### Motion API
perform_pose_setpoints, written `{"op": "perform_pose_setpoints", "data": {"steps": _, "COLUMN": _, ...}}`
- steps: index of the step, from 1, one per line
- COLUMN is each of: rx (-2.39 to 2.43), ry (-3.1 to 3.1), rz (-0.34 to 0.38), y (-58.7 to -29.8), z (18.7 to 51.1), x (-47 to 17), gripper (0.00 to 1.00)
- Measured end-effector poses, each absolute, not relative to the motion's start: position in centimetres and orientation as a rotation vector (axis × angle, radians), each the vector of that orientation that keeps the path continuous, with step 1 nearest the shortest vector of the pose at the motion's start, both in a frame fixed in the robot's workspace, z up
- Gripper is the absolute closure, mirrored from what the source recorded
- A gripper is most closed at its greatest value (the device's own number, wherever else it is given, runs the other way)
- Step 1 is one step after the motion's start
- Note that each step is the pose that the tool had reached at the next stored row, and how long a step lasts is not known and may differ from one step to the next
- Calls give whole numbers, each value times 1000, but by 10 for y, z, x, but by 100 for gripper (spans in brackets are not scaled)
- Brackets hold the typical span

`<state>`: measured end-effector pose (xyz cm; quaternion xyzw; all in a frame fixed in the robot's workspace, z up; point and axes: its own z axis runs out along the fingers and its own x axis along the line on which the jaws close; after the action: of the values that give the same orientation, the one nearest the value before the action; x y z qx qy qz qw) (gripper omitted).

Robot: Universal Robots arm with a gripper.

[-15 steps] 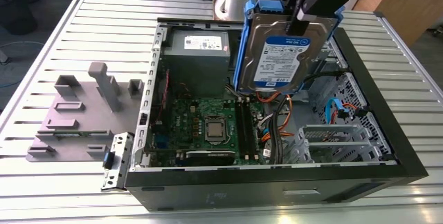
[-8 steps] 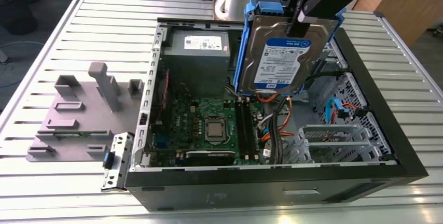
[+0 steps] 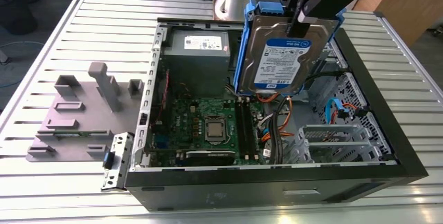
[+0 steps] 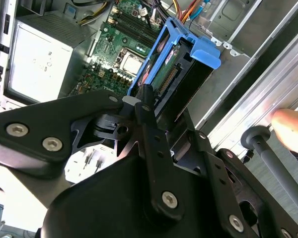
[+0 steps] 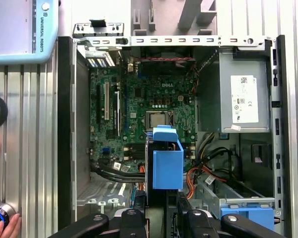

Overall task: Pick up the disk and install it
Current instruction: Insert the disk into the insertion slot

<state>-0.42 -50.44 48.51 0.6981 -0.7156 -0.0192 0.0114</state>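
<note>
Your gripper (image 3: 303, 23) had its fingers (image 4: 144, 105) closed firmly on the disk (image 3: 280, 63). In the exterior view one black finger lay across the labelled face, near the upper edge. You held the disk upright in the air, with its blue carrier (image 5: 167, 163) framing it and the blue-and-white label turned to the exterior camera. It hung over the open computer case (image 3: 277, 187) and touched nothing inside. Under it you could see the green motherboard (image 3: 207, 125), and to the exterior view's right of that the metal drive cage (image 3: 332, 141). The grey power supply (image 5: 238, 96) sat in a corner of the case. A lone blue latch (image 5: 248, 215) rested on the cage. The case lay on a slatted metal table (image 3: 41, 53), with a grey fixture (image 3: 76, 115) beside it on the exterior view's left. A person's hand (image 5: 5, 225) was at the table edge.
</note>
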Motion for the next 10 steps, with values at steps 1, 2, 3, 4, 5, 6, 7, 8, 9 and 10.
{"op": "perform_pose_setpoints", "data": {"steps": 1, "rx": 2177, "ry": -2232, "rz": -59, "y": -505, "z": 485, "x": -4, "gripper": 65}}
{"op": "perform_pose_setpoints", "data": {"steps": 2, "rx": 2177, "ry": -2232, "rz": -59, "y": -506, "z": 485, "x": -4, "gripper": 65}}
{"op": "perform_pose_setpoints", "data": {"steps": 3, "rx": 2177, "ry": -2231, "rz": -58, "y": -506, "z": 485, "x": -4, "gripper": 65}}
{"op": "perform_pose_setpoints", "data": {"steps": 4, "rx": 2177, "ry": -2231, "rz": -58, "y": -507, "z": 485, "x": -4, "gripper": 65}}
{"op": "perform_pose_setpoints", "data": {"steps": 5, "rx": 2176, "ry": -2231, "rz": -57, "y": -508, "z": 485, "x": -4, "gripper": 65}}
{"op": "perform_pose_setpoints", "data": {"steps": 6, "rx": 2176, "ry": -2231, "rz": -57, "y": -510, "z": 485, "x": -4, "gripper": 65}}
{"op": "perform_pose_setpoints", "data": {"steps": 7, "rx": 2176, "ry": -2231, "rz": -56, "y": -511, "z": 485, "x": -4, "gripper": 65}}
{"op": "perform_pose_setpoints", "data": {"steps": 8, "rx": 2176, "ry": -2230, "rz": -56, "y": -512, "z": 485, "x": -4, "gripper": 65}}
{"op": "perform_pose_setpoints", "data": {"steps": 9, "rx": 2176, "ry": -2230, "rz": -56, "y": -513, "z": 485, "x": -4, "gripper": 65}}
{"op": "perform_pose_setpoints", "data": {"steps": 10, "rx": 2175, "ry": -2230, "rz": -55, "y": -515, "z": 485, "x": -4, "gripper": 65}}
